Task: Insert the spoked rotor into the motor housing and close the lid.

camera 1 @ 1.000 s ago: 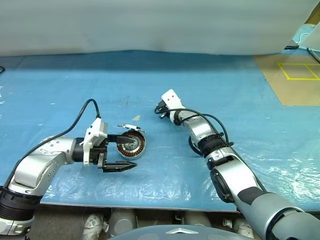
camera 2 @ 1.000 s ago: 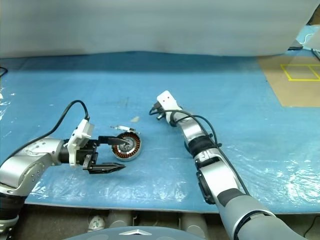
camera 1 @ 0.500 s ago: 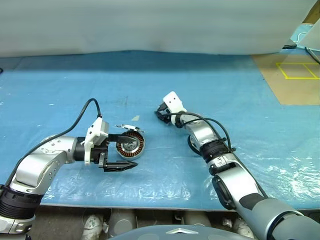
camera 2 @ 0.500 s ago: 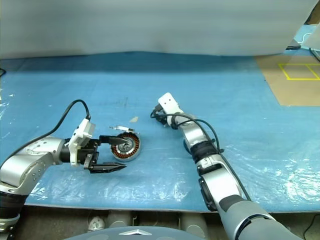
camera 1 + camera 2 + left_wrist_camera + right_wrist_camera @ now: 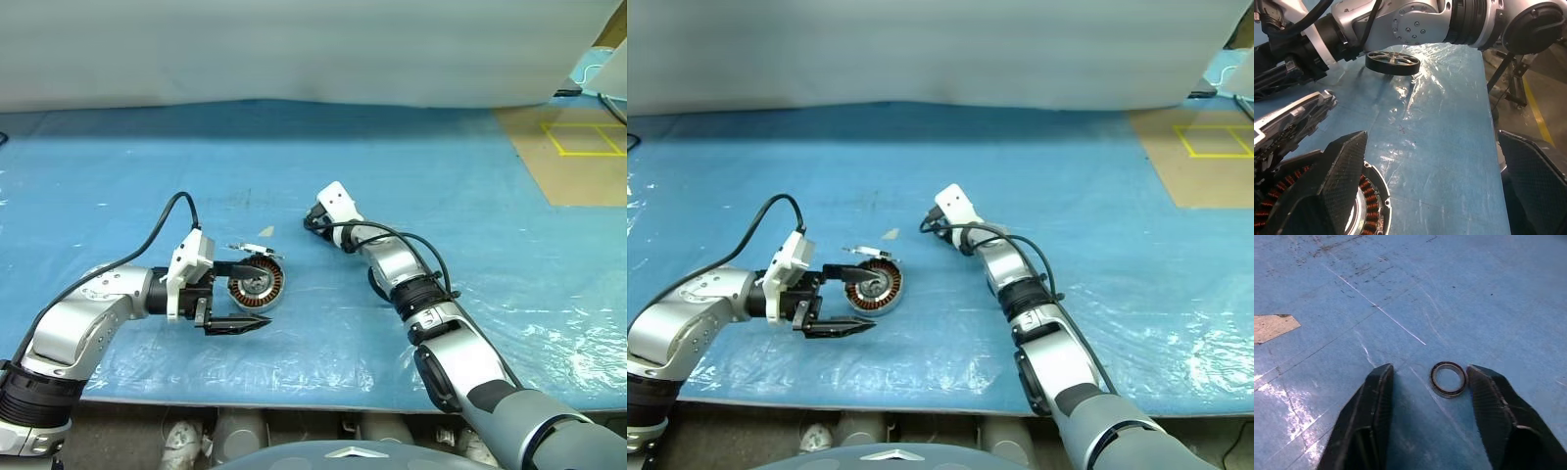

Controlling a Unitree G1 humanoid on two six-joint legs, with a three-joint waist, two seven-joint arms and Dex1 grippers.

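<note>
Resting on the blue sheet, the housing (image 5: 256, 284) sits below one of the spread left gripper (image 5: 245, 297) fingers. Right gripper (image 5: 1427, 382) is parted around a small ring (image 5: 1448, 379). Rotor (image 5: 1392, 62) lies beside the right arm.

Silver arms with black cables – each white-bracketed wrist bears a black two-fingered claw.

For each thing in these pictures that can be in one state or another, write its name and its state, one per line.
motor housing: uncovered, windings showing, no rotor inside, under one of the left hand's fingers
lid: open
spoked rotor: lying flat on the blue sheet, outside the housing, beside the right arm
small ring: lying flat, unheld
left hand: open, one finger over the housing
right hand: open, fingers either side of the ring
</note>
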